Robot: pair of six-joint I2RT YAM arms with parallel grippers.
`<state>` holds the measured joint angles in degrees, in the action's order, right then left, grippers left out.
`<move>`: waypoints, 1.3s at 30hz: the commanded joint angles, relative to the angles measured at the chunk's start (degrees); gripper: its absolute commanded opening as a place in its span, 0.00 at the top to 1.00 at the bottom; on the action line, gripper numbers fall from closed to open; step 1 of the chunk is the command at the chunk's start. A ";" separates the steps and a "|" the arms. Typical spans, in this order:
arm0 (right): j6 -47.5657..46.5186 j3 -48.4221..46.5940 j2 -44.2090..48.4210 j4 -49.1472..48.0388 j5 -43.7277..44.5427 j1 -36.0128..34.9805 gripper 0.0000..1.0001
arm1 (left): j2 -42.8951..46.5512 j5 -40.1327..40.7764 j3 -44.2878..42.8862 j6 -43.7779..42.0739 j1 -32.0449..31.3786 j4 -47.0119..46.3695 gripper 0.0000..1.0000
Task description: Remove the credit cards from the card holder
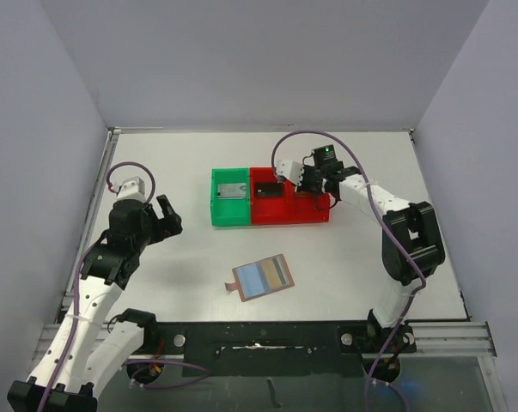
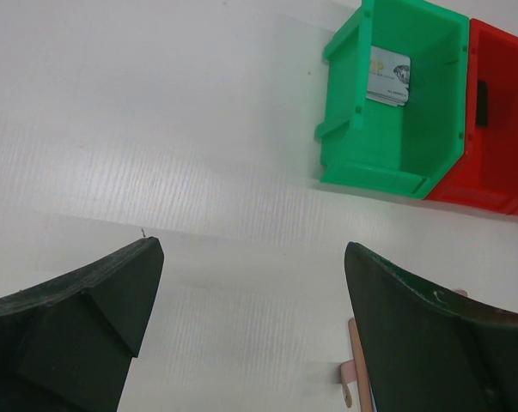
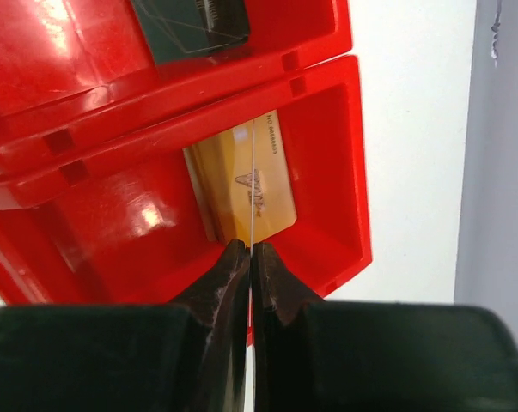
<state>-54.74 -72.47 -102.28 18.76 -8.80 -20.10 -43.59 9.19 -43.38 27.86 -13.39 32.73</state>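
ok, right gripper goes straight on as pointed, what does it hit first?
The right gripper, shut on a thin card held edge-on, points into the red bin. That thin card would likely meet the gold card lying there first; depth is unclear.

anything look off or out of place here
Nothing really stands out. The card holder lies open and a bit askew on the table; the right gripper pinches a thin card edge-on over the red bin.

Table [image 1: 362,257]: white, ribbed.
Green bin [image 1: 217,210]: sat mid-table, touching red bin [image 1: 284,215].
Card holder [image 1: 263,276]: lay open, apart from bins.
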 commanded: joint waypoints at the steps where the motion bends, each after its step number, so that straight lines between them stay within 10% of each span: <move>1: -2.88 -5.75 -2.18 -0.28 1.24 0.07 1.00 | -1.05 -2.30 -0.48 -1.58 0.22 -3.84 0.13; 26: -8.81 -6.81 -11.12 -6.21 4.93 0.19 0.96 | -1.12 -3.41 -0.07 -2.33 0.26 -4.62 0.13; 39: -6.06 -2.95 -8.27 -6.95 4.56 -0.57 0.65 | -2.28 -3.63 -0.12 -2.19 0.21 -4.61 0.13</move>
<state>-62.08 -75.94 -113.54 13.58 -4.45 -20.25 -45.74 6.59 -43.31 26.46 -13.39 31.66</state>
